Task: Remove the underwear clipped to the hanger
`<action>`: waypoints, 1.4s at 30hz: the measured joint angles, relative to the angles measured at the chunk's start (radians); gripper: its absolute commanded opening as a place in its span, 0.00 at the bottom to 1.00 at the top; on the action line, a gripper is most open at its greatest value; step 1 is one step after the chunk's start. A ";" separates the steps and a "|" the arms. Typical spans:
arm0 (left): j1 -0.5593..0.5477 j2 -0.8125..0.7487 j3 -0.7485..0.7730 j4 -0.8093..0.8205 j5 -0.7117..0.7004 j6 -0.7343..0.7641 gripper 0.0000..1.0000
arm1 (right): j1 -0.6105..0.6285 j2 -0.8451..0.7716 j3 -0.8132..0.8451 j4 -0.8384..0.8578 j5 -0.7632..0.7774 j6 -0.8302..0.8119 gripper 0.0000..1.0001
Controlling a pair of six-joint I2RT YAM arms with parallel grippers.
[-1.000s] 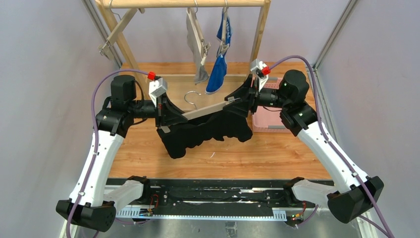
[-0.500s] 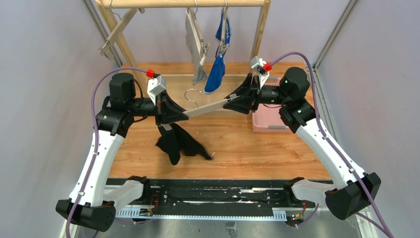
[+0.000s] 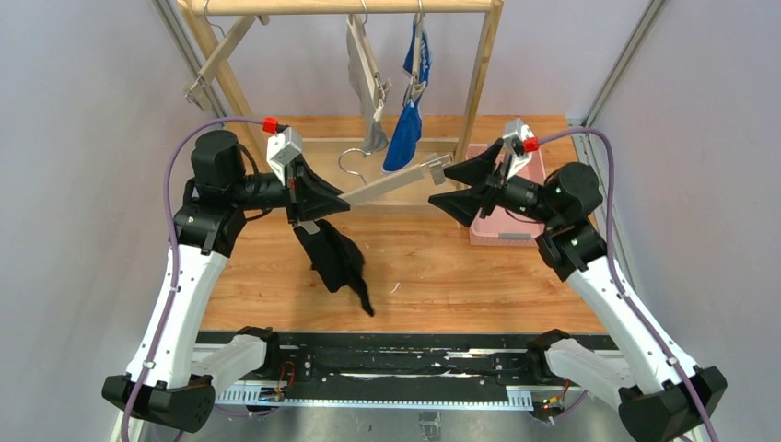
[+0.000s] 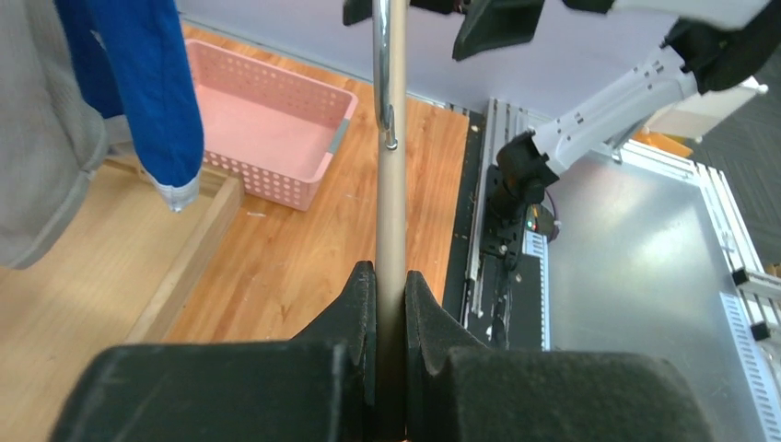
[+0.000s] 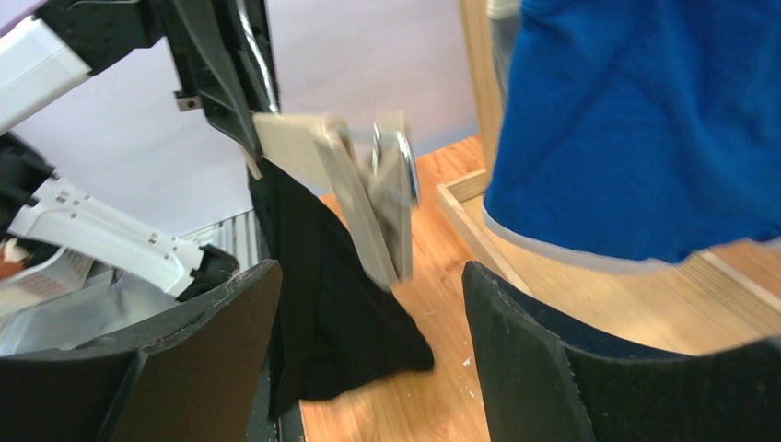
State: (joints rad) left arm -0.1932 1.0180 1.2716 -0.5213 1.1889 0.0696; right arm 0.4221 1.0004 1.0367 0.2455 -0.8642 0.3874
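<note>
1. Left gripper (image 3: pixel 339 206), centre left of the overhead view: jaws clamped tight on the left end of the hanger (image 3: pixel 391 187), a pale bar running up and right across the middle of the frame.
2. Right gripper (image 3: pixel 440 184), right of centre: fingers (image 5: pixel 543 368) spread wide and holding nothing. The bar's right end with its metal clip (image 5: pixel 391 189) sits just beyond the gap, apart from both fingers.
3. Black brief (image 3: pixel 336 262): hangs bunched from the bar's left end, directly below the left gripper, drooping towards the wooden table (image 3: pixel 442 276). Whether its lowest tip touches the table cannot be told.
4. Grey brief (image 3: pixel 373 129) and blue brief (image 3: pixel 405 138): hang side by side on hangers from the wooden rack (image 3: pixel 341 6) at top centre.
5. Pink basket (image 3: pixel 488 232): on the table at right, partly under the right arm
</note>
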 measured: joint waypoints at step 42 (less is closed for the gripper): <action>-0.251 0.057 -0.079 0.508 -0.325 -0.497 0.00 | 0.146 0.203 -0.289 1.103 0.397 0.306 0.63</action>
State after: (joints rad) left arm -0.4446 1.0748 1.1923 -0.0132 0.8642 -0.4278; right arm 0.5686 1.2034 0.7475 1.3487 -0.4675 0.6933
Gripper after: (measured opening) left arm 0.077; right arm 0.645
